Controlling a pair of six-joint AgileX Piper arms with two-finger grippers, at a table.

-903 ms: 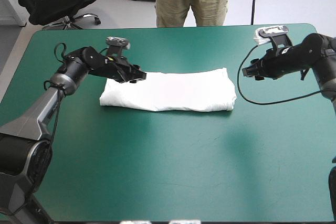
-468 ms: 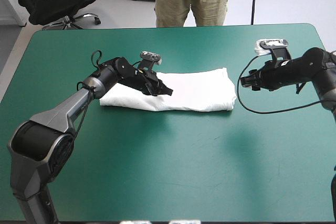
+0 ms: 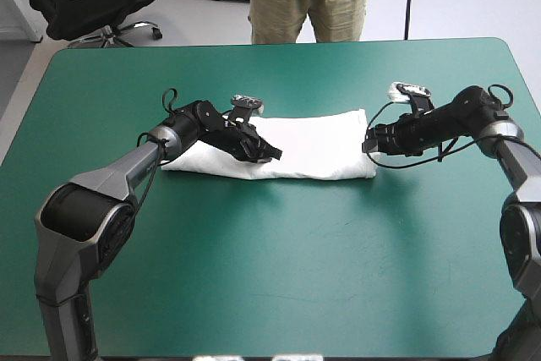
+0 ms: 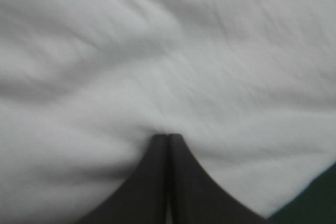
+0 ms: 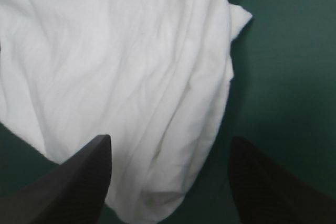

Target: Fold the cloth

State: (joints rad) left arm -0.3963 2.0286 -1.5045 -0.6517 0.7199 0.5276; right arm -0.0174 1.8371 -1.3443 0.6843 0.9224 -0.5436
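2 claws sit at the white T-shirt (image 3: 317, 151), which we see lying as a long folded bundle on the far half of the teal-green surface (image 3: 279, 259), its length running from left to right and its near edge roughly straight. We find the left claw (image 3: 272, 155) over the bundle, somewhat left of its middle and close to that near edge. From the left wrist we see its 2 black fingers (image 4: 152, 182) pressed together into 1 pointed arch, the tip touching the cloth, which dimples slightly around it; we see no fabric caught between them. White cloth fills nearly all of that view, with only a sliver of the teal-green surface showing beside the claw. We find the right claw (image 3: 368, 143) at the bundle's right end. From the right wrist its 2 fingers stand well apart, and the rumpled, creased end of the T-shirt lies between and ahead of them, nearer to 1 finger, while bare surface lies by the other. We cannot tell whether these fingers touch the cloth.
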